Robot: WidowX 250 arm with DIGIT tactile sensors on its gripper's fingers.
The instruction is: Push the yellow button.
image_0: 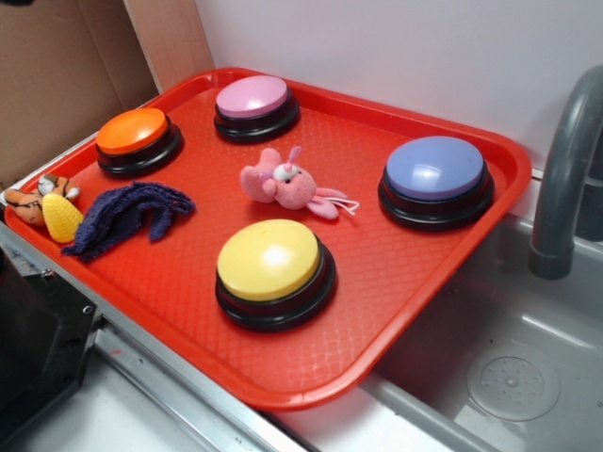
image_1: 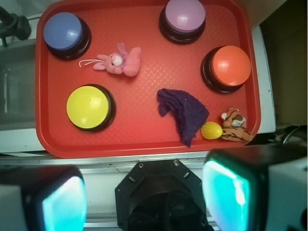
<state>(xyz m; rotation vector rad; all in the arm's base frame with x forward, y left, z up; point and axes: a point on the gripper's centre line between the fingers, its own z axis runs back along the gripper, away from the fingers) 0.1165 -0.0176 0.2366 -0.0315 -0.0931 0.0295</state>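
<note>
Approach step, no contact yet: the gripper (image_1: 144,202) hangs high above the near edge of the red tray (image_1: 144,139) with jaws spread wide and empty, and the yellow button (image_1: 89,107) sits untouched in the tray's front corner, below the blue button (image_1: 63,32). Next move likely calls for shifting over the yellow dome and pressing straight down, probably with jaws closed. The exterior view doesn't show the arm, and in the wrist view the finger pads (image_1: 65,204) are blurred and cut off.

Yellow button (image_0: 270,259), orange button (image_0: 133,131), red textured tray (image_0: 396,282), purple cloth (image_0: 127,215)
</note>
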